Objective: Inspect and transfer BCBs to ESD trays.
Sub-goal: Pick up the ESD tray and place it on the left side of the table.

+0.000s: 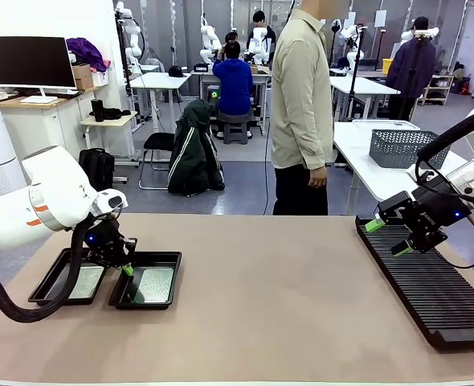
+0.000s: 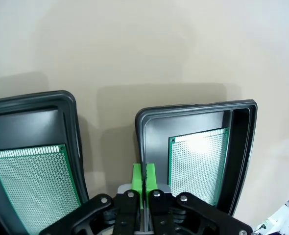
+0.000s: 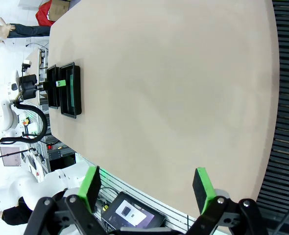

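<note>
Two BCBs (image 2: 34, 183) are lying flat in side-by-side ESD trays (image 2: 144, 117), apparently already transferred. Left gripper (image 2: 143, 176) is pinched closed on the left rim of the right-hand tray. Right gripper (image 3: 147, 186) is waiting wide apart over the rack (image 1: 430, 289).

Left arm enters low from the left, wrist bent downward; the left gripper (image 1: 127, 268) points down with its green-padded fingers (image 2: 143, 177) pressed together, the tray's thin rim between them. Right arm reaches in from the right, wrist angled down and leftward; the right gripper (image 1: 388, 238) hangs with its fingers (image 3: 204, 184) spread wide apart, nothing between them.
</note>
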Motion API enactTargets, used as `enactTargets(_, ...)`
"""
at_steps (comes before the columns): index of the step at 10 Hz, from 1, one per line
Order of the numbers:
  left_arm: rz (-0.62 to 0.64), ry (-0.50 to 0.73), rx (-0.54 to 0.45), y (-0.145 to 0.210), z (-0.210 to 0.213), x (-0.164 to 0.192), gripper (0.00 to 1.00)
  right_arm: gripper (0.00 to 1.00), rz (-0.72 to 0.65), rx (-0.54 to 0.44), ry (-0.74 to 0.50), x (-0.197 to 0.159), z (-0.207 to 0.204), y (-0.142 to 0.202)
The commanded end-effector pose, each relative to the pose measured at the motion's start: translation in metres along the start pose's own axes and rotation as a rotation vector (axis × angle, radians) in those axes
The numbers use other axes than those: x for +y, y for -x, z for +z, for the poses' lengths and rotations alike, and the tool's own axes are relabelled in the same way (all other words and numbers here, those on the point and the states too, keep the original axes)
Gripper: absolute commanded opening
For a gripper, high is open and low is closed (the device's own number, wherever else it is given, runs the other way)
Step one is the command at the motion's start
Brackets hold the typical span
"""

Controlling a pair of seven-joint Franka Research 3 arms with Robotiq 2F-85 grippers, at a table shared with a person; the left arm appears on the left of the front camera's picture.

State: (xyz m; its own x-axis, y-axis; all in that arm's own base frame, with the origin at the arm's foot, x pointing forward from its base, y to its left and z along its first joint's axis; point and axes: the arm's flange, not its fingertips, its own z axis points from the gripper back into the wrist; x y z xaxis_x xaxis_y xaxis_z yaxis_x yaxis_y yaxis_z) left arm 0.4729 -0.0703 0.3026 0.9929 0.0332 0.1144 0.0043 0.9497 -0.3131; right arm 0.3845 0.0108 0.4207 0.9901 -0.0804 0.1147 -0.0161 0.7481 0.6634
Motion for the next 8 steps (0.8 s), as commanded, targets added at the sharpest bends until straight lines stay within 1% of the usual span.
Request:
enactTargets(1,0.005,0.004,-0.004,0.0010,0.0017,0.0006,0.04,1.00,-0.008,-0.003,-0.007,0.0001,-0.0015,0.0005)
enactTargets(5,0.000,0.000,0.000,0.0000,0.0002,-0.0006,0.04,1.00,-0.008,-0.003,-0.007,0.0001,-0.0015,0.0005)
enactTargets(6,-0.001,-0.001,0.000,0.0000,0.0008,-0.0019,0.10,1.00,-0.008,-0.003,-0.007,0.0001,-0.0015,0.0005)
enactTargets(7,-0.004,-0.002,0.002,-0.0001,0.0012,-0.0028,0.12,1.00,-0.008,-0.003,-0.007,0.0001,-0.0015,0.0005)
enactTargets(8,-0.004,-0.003,0.003,-0.0003,0.0021,-0.0032,0.20,1.00,-0.008,-0.003,-0.007,0.0001,-0.0015,0.0005)
